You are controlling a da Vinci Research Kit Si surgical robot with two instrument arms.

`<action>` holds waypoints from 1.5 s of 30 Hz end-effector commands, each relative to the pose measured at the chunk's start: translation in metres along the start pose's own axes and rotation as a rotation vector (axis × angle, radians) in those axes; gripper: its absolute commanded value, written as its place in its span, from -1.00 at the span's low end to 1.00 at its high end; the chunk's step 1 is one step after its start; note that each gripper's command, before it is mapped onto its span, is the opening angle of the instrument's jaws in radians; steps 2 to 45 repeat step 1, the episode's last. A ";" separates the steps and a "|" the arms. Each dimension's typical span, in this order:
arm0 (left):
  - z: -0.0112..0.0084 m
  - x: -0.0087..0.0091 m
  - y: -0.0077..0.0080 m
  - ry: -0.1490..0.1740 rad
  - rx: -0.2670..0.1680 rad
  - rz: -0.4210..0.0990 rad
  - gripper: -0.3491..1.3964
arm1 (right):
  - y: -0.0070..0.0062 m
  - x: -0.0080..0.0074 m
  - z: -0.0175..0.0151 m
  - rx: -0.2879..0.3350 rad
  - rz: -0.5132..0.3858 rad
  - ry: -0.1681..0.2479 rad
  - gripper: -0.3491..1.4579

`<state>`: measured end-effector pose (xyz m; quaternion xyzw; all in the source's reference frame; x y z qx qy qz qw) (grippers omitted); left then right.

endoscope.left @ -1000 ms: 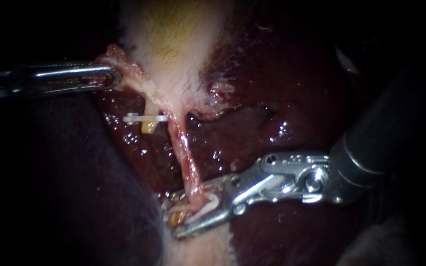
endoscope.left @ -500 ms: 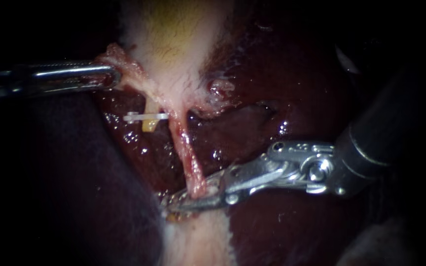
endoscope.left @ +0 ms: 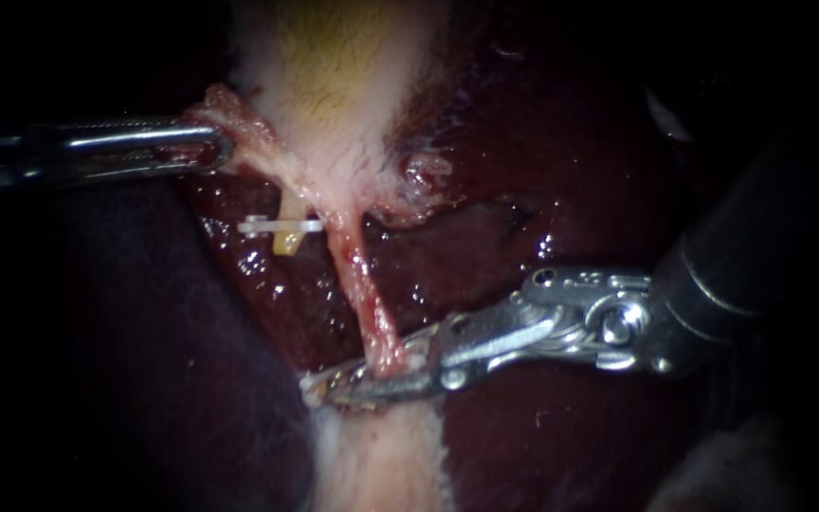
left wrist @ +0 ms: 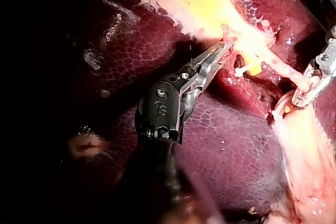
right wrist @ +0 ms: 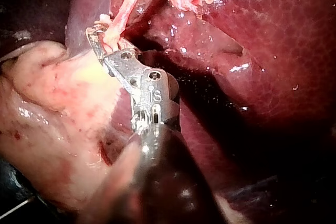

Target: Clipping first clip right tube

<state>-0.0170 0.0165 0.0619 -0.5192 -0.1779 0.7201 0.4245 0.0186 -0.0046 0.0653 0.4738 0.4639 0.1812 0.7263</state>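
You have no label or sign to read here, only small stamped marks on your left instrument (left wrist: 224, 46) and right instrument (right wrist: 98, 40).

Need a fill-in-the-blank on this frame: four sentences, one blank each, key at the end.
1. The right instrument has its jaws open around the long pink ____.
2. The left instrument has its jaws ____ on tissue at the edge of the gallbladder.
3. A white ____ sits across the short yellow stub.
4. The dark red organ beneath all this is the ____.

Missing words: tube; shut; clip; liver.
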 end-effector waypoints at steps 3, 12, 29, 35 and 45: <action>0.0000 0.0000 0.0000 0.000 0.000 0.000 -1.00 | 0.0001 -0.0001 0.0000 -0.001 0.000 0.001 -1.00; 0.0000 0.0000 0.0000 0.000 0.000 0.000 -1.00 | 0.0001 -0.0001 0.0000 -0.001 0.000 0.001 -1.00; 0.0000 0.0000 0.0000 0.000 0.000 0.000 -1.00 | 0.0001 -0.0001 0.0000 -0.001 0.000 0.001 -1.00; 0.0000 0.0000 0.0000 0.000 0.000 0.000 -1.00 | 0.0001 -0.0001 0.0000 -0.001 0.000 0.001 -1.00; 0.0000 0.0000 0.0000 0.000 0.000 0.000 -1.00 | 0.0001 -0.0001 0.0000 -0.001 0.000 0.001 -1.00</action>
